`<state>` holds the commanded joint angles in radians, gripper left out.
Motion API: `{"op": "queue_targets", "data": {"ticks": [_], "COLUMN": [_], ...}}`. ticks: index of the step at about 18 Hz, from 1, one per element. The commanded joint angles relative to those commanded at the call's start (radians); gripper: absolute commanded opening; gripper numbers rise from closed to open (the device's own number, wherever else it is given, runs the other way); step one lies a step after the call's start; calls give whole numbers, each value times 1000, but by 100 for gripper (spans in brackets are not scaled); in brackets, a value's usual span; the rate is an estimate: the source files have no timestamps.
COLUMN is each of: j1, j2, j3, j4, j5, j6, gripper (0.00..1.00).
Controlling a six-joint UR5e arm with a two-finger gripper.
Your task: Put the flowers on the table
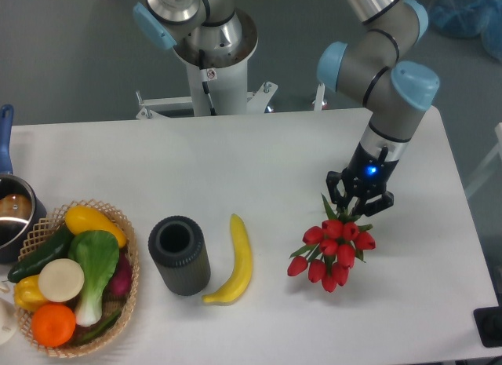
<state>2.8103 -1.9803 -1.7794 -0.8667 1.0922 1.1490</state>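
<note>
the claw (359,206) is clamped on the green stem end of the flowers (331,250), with its dark fingers (337,194) closed around the top of the bunch. the flowers hang directly below the claw and a little toward the left of the picture, red tulip heads pointing downward and fanned out, a green leaf sticking up beside the fingers. the bunch sits over the right part of the white worktop (282,169); whether the lowest heads touch the surface cannot be told. well apart to the left lie a yellow banana (236,260) and, just beside it, a dark upright cylinder (179,255). further left a wicker basket (132,253) holds mixed vegetables and fruit.
</note>
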Motion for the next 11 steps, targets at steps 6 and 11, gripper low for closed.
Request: {"op": "queue_targets", "data": {"ticks": [6, 11], "j1": [0, 2], "j2": [-20, -12], "j3": [21, 23], "j4": [5, 5], "j5": [0, -2], "j6": [5, 6], "gripper": [76, 90]}}
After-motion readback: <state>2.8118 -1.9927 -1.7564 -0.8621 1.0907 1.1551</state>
